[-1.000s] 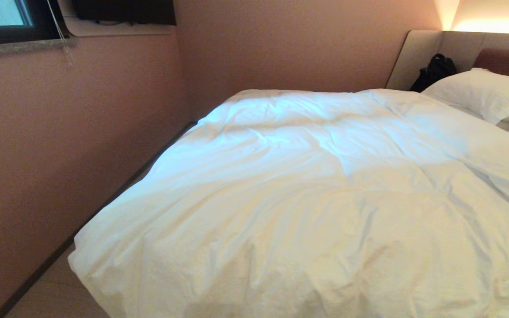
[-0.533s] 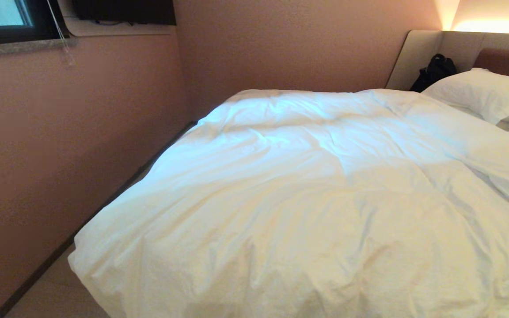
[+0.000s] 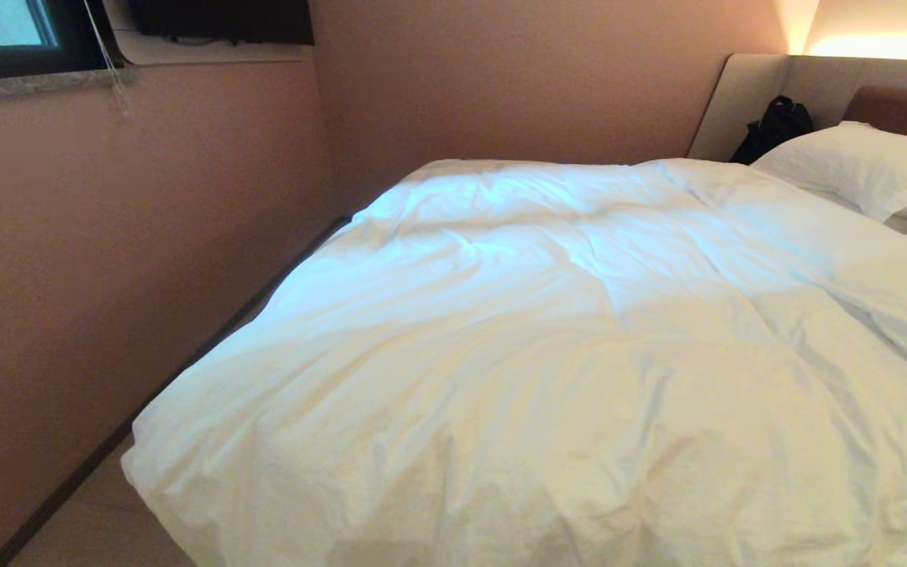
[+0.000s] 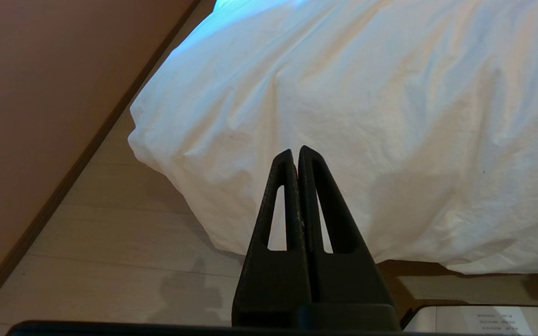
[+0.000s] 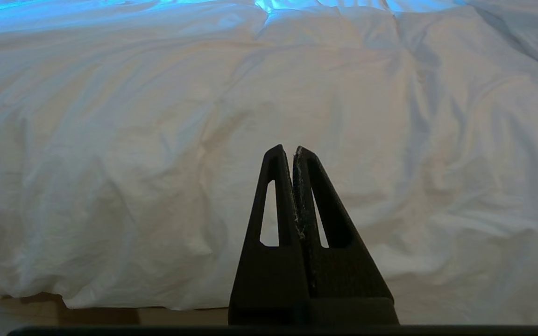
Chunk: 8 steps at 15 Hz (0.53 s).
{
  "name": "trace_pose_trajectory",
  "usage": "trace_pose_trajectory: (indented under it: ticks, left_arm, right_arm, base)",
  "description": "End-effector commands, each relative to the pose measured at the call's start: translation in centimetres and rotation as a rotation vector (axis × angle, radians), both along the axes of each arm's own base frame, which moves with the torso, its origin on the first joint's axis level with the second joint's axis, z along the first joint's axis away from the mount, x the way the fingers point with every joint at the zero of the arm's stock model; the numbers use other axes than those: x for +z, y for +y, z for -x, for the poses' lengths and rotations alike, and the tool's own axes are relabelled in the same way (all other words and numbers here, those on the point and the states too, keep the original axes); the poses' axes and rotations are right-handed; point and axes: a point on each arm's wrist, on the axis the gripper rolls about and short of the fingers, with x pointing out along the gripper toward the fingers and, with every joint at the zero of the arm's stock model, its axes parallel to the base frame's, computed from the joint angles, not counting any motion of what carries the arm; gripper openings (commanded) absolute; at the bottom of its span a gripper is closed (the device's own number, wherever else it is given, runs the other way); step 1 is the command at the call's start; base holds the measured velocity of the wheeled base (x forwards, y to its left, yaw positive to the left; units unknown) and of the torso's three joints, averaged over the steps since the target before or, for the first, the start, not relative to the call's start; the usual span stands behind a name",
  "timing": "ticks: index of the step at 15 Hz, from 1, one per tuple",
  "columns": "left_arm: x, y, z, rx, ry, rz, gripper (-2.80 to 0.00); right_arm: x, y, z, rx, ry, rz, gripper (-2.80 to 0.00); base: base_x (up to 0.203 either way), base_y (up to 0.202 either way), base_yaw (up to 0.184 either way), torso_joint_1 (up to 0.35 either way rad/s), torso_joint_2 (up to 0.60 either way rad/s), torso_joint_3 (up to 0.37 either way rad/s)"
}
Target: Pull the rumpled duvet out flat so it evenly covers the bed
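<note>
the duvet [image 3: 548,354] lay spread over nearly the whole bed [image 4: 432,268], puffy and creased, its near left corner [image 4: 145,135] hanging past the foot of the mattress above the pale floor [image 4: 124,242]. at the right end of the duvet, two white pillows [image 3: 855,165] lay by the padded headboard [image 3: 784,83], with a black bag [image 3: 772,126] tucked in the headboard's corner. the pink wall [image 3: 131,260] ran along the duvet's left edge.

the left gripper [image 4: 295,151] hung by the duvet's near side edge, near that overhanging corner, fingers clenched together on nothing. the right gripper [image 5: 287,150] hung further along the same side edge, likewise clenched and empty, and neither touched the cloth. neither arm showed from the head camera.

by the look of it, the spreading was largely done and the robot stood between pulls, or close to finishing; soft ridges across the duvet's middle and a fold beside the pillows remained. any further move would call for spreading the fingers, pinching the near side hem and drawing it level, taking care not to drag the cover off the pillow end.
</note>
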Motion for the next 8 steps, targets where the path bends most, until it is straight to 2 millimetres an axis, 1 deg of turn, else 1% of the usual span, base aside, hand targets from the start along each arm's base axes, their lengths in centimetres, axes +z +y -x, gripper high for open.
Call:
trace_pose_trajectory:
  ticks: [1, 8]
  left_arm:
    - [-0.03, 0.0, 0.01, 0.001, 0.0, 0.0, -2.8]
    - [0.02, 0.0, 0.02, 0.0, -0.002, -0.002, -2.8]
  right_arm:
    - [-0.01, 0.0, -0.01, 0.0, 0.002, 0.0, -2.8]
    - [-0.03, 0.0, -0.02, 0.0, 0.003, 0.0, -2.8]
  base:
    - [0.0, 0.0, 0.0, 0.0, 0.0, 0.0]
    - [0.0, 0.0, 0.0, 0.0, 0.0, 0.0]
